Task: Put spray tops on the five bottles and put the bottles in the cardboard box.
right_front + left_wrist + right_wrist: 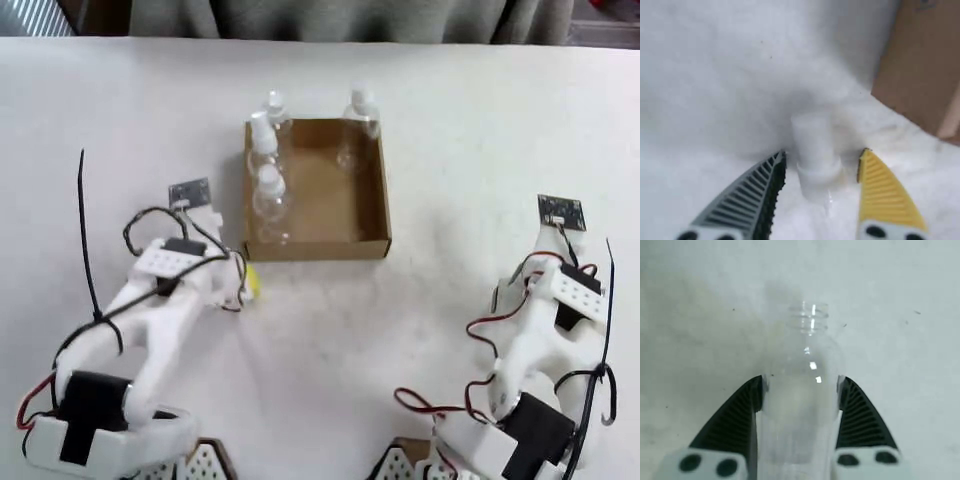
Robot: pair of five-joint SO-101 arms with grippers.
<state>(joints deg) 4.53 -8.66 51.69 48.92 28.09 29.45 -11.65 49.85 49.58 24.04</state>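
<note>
Lying on the white table (pixel 715 65), the white plastic spray top (pixel 812 140) is directly in front of the left claw (pixel 823 154), between its grey finger and its yellow finger. This claw stands wide: there is a gap on each side of the spray top, so nothing is gripped yet. The long axis of the spray top runs straight away from the claw, along the line of the fingers, which I think suits a simple closing. The brown cardboard box (pixel 315 247) is just beside this place, to the far right of it, and bottles with white tops already stand inside it.

The right claw (pixel 801 381) is closed on a clear plastic bottle (pixel 807 350); both black fingers press the sides of its body. Its threaded neck is open, without a top, and points away from the claw. I cannot tell if the bottle rests on the table or is lifted.

The two arms are well apart, one on the near left of the box and one on the near right. In my judgement the left arm, being nearer, should grip the spray top and carry it right towards the open neck.
</note>
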